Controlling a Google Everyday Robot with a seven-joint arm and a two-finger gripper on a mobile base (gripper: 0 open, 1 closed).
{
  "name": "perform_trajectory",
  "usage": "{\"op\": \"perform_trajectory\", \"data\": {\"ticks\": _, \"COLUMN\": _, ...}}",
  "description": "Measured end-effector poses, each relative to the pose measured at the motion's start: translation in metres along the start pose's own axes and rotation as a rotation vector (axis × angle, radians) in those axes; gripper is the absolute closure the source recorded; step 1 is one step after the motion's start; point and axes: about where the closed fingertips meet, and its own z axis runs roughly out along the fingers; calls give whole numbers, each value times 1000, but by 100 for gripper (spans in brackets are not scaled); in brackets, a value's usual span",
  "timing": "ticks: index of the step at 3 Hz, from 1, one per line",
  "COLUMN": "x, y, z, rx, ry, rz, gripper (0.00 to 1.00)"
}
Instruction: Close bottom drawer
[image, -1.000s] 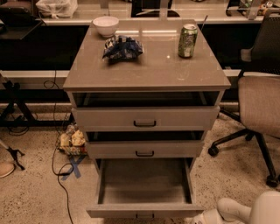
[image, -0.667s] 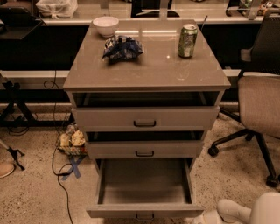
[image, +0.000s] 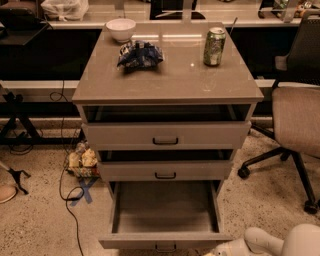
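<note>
The bottom drawer (image: 165, 240) of the grey-beige cabinet (image: 167, 85) is pulled far out toward me, and its deep plain tray looks empty. Its small black bar handle (image: 165, 247) sits at the frame's bottom edge. The middle drawer (image: 165, 170) and top drawer (image: 166, 135) stand slightly out. My white arm (image: 280, 242) shows at the bottom right, with the gripper (image: 215, 251) reaching left toward the right end of the bottom drawer's front, mostly cut off by the frame edge.
On the cabinet top stand a white bowl (image: 121, 29), a blue snack bag (image: 139, 53) and a green can (image: 214, 46). An office chair (image: 297, 120) stands at the right. Cables (image: 65, 185) and a snack packet (image: 82, 161) lie on the floor at the left.
</note>
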Motion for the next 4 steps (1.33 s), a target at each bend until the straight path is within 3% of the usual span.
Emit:
{"op": "perform_trajectory", "data": {"ticks": 1, "x": -58, "y": -24, "z": 10, "rx": -8, "ry": -198, "rz": -105, "gripper": 100}}
{"op": "perform_trajectory", "data": {"ticks": 2, "x": -61, "y": -25, "z": 10, "rx": -9, "ry": -208, "rz": -109, "gripper": 100}}
{"op": "perform_trajectory", "data": {"ticks": 4, "x": -137, "y": -22, "z": 18, "rx": -51, "ry": -406, "rz": -200, "gripper": 100}}
